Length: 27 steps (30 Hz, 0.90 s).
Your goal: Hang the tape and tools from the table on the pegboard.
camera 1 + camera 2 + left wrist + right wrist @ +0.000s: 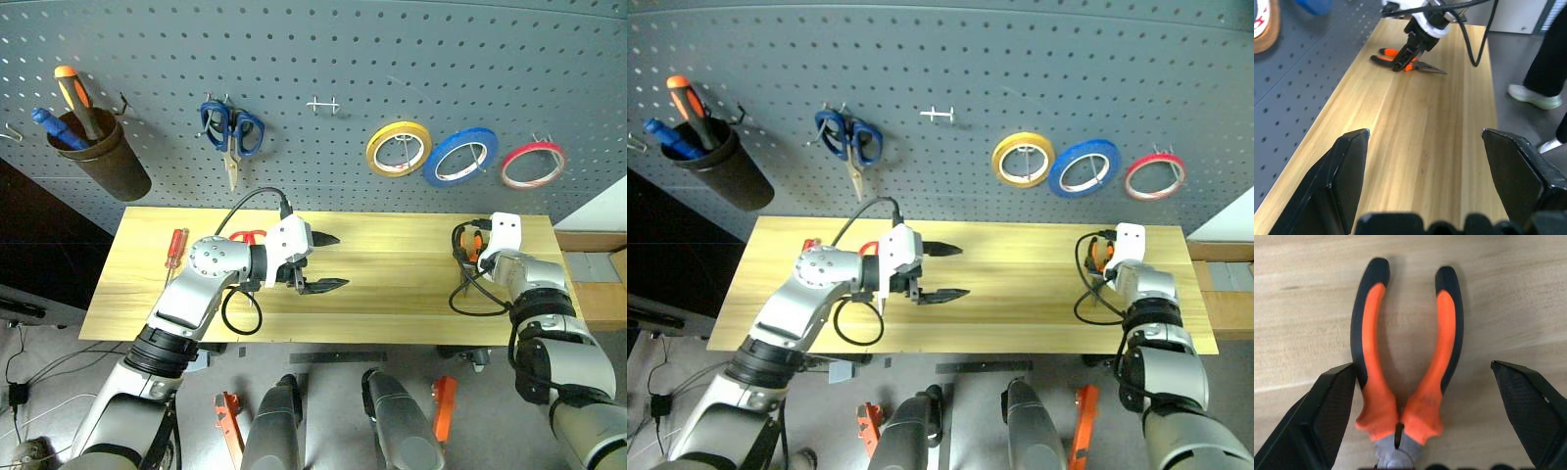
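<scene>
**Pliers between our right jaws, tape on its hook**

On the far left of the pegboard (294,49) we see a brown cup (103,157) holding an orange-handled and a blue-handled tool. Below it, on the desk (392,284), lies the screwdriver (174,252), near the left end. Blue scissors (232,132) hang on the board further along. Under them our left gripper (326,261) hovers over the desk, its jaws spread wide and holding nothing; the red scissors (247,237) peek out just behind its wrist.

Past an empty hook (322,104) hang three rings in a row: yellow (399,149), blue (460,157), then the red tape (533,164), each on its own hook.

At the desk's right end our right gripper (1425,396) is down over the pliers (1403,357). Its jaws stand wide apart, one to each side of the orange-and-black handles, not closed on them. The pliers lie flat on the wood, handles pointing away from the wrist.
</scene>
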### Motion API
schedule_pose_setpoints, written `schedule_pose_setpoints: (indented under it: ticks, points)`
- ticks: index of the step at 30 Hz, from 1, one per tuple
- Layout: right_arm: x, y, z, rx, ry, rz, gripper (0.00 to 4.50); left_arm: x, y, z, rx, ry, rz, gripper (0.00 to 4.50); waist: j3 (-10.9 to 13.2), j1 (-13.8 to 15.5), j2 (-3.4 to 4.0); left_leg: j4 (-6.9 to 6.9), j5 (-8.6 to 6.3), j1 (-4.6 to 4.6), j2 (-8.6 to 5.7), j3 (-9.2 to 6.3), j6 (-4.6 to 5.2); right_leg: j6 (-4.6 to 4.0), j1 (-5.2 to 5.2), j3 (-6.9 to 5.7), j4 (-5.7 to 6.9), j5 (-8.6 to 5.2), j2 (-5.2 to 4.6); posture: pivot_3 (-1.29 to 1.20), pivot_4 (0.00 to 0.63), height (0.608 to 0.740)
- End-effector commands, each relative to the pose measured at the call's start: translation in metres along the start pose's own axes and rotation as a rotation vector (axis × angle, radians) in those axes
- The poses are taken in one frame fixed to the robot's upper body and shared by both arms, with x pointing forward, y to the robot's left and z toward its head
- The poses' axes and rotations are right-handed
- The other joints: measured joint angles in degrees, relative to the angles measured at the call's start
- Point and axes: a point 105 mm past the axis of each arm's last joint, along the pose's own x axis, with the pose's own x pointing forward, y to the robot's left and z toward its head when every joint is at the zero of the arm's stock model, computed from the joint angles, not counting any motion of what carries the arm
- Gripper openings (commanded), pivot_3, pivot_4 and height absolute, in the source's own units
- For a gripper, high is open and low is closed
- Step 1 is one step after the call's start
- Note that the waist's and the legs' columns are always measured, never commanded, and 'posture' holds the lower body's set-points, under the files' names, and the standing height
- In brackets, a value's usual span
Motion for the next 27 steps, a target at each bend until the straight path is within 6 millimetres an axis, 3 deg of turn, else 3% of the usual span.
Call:
schedule_pose_setpoints:
  ticks: [1,4,7,11,14,18,22,27]
  points:
    - [0.002,-0.006,-0.006,-0.018,0.021,-0.016,3.63,-0.010,0.003,0.010,0.019,-0.032,0.045,3.95,0.0,0.0,-0.02,0.02,0.00,0.00,0.00,0.00,0.00,0.00,0.00,0.00,0.01,0.00,0.00,-0.09,0.296,0.740]
    - [0.003,-0.001,-0.003,-0.024,0.009,-0.005,2.61,-0.020,0.009,0.007,-0.011,-0.041,0.102,3.95,-0.1,0.0,-0.08,0.05,0.01,0.00,0.02,-0.03,-0.01,0.00,0.01,-0.01,0.05,0.00,-0.02,-0.09,0.283,0.740]
    - [0.002,0.004,0.004,-0.019,-0.020,0.006,1.86,-0.030,0.014,0.002,-0.037,-0.033,0.151,3.95,-0.1,0.0,-0.08,0.06,0.01,0.00,0.02,-0.03,-0.02,0.00,0.01,-0.01,0.08,0.00,-0.04,-0.10,0.269,0.740]
    - [-0.010,0.009,0.019,-0.026,-0.091,0.034,1.86,-0.037,0.018,0.003,-0.060,-0.051,0.203,3.95,-0.1,0.0,-0.07,0.05,0.02,0.00,0.05,-0.05,-0.03,-0.01,-0.01,-0.04,0.10,0.01,-0.06,-0.09,0.258,0.740]
    - [-0.042,0.023,0.024,-0.054,-0.168,0.085,1.86,-0.042,0.023,0.005,-0.079,-0.080,0.271,3.95,-0.1,0.2,-0.04,0.02,0.02,-0.06,0.14,-0.12,-0.03,-0.01,-0.06,-0.07,0.11,0.00,-0.15,-0.10,0.254,0.740]
    - [-0.093,0.049,0.009,-0.089,-0.213,0.162,1.86,-0.046,0.020,0.006,-0.087,-0.096,0.288,3.95,-0.3,0.4,0.06,0.02,0.02,-0.23,0.15,-0.26,-0.04,0.00,-0.20,-0.11,0.11,0.00,-0.19,-0.11,0.249,0.740]
    - [-0.150,0.094,-0.005,-0.094,-0.262,0.302,1.86,-0.059,0.012,0.004,-0.045,-0.108,0.274,3.95,-0.6,-0.2,0.14,0.02,0.03,-0.18,0.18,-0.30,-0.07,0.00,-0.23,-0.06,0.17,0.00,-0.13,-0.13,0.245,0.740]
    - [-0.200,0.141,0.015,-0.217,-0.435,0.465,1.86,-0.068,0.016,0.004,-0.038,-0.124,0.310,3.95,-1.0,-0.3,0.05,0.04,0.25,-0.11,0.14,-0.22,-0.26,-0.05,-0.19,-0.11,0.20,0.03,-0.03,-0.16,0.238,0.740]
